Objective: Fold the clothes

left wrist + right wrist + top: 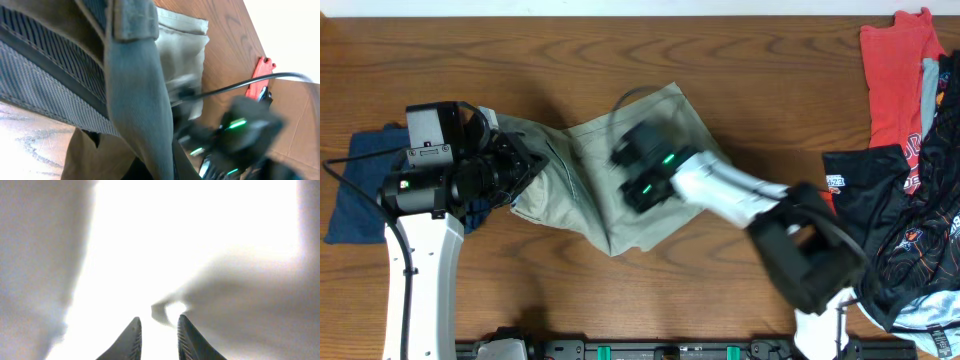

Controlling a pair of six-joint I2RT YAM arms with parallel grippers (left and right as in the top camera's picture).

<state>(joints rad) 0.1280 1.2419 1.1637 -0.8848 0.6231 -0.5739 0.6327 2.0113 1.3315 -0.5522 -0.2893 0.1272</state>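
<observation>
The clothes (582, 165), a pair of khaki shorts, lie rumpled in the middle of the table. My left gripper (523, 165) is at their left edge and shut on the fabric. In the left wrist view the waistband (132, 22) with its ribbed lining hangs right in front of the lens and hides the jaws. My right gripper (632, 165) hovers blurred over the middle of the shorts. In the right wrist view its fingers (131, 340) stand a little apart with nothing between them, so the right gripper (158, 318) is open. The fabric below it is washed out.
A dark navy garment (355, 190) lies at the far left, partly under the left arm. A red garment (895, 80) and black printed garments (885, 235) are piled at the right edge. The red garment (260, 80) sits at the table's edge.
</observation>
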